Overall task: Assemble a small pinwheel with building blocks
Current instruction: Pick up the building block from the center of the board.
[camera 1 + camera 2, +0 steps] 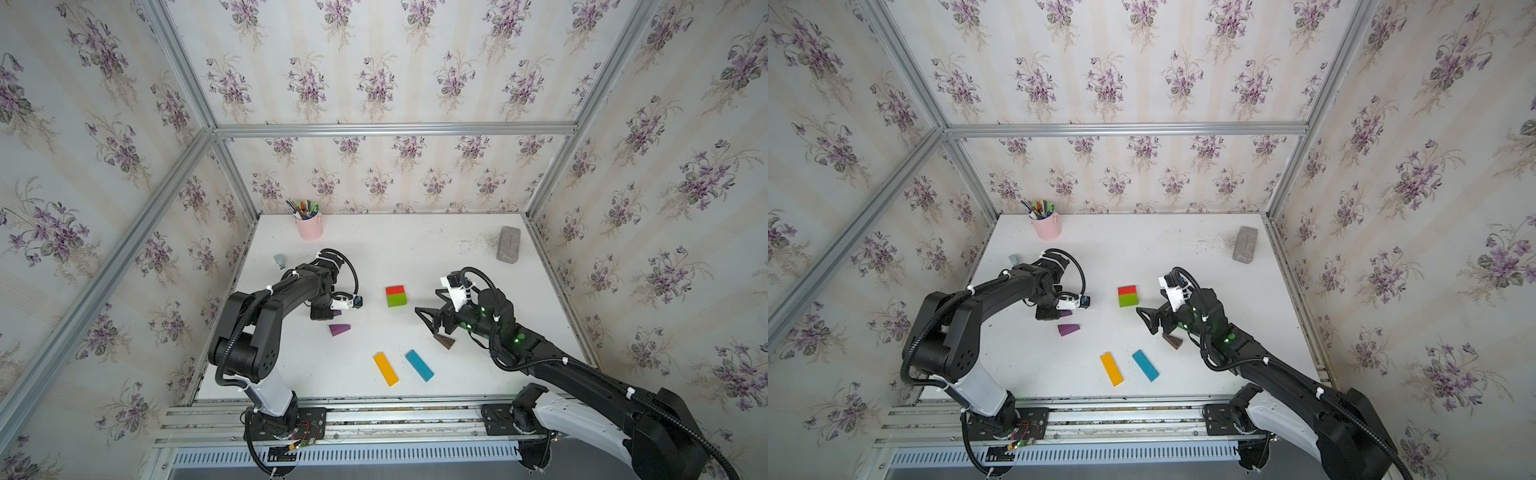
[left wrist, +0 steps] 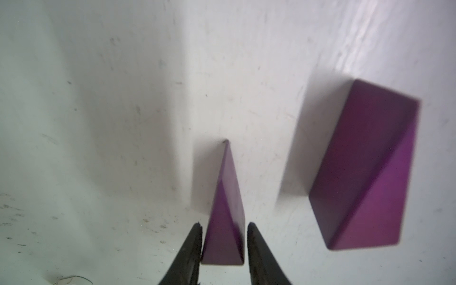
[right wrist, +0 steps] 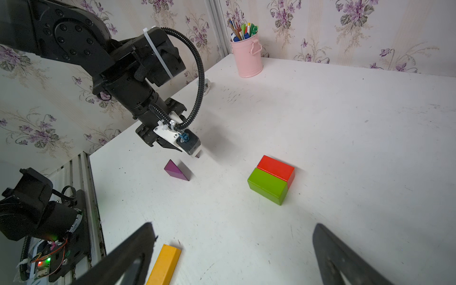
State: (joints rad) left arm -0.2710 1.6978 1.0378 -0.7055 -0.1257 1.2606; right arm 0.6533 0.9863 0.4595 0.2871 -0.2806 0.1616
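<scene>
We see the left gripper point(image 2: 223, 229) clamped across the thin width of one purple wedge point(image 2: 225, 197), which rests on the table point(image 1: 457, 257) at 9 o'clock from the touching red brick point(image 1: 395, 290) and green brick point(image 1: 396, 300). The second purple wedge point(image 1: 340, 329) lies at 8 o'clock, the yellow bar point(image 1: 385, 368) at 6, the blue bar point(image 1: 419, 365) at 5 and a brown wedge point(image 1: 444, 342) at 4. The right gripper point(image 1: 427, 300) hovers with its jaws spread wide and empty. We judge the wedge light, rigid and glossy-slick. Its flat parallel faces should be pinched, since the sloping ones would likely squirt free.
</scene>
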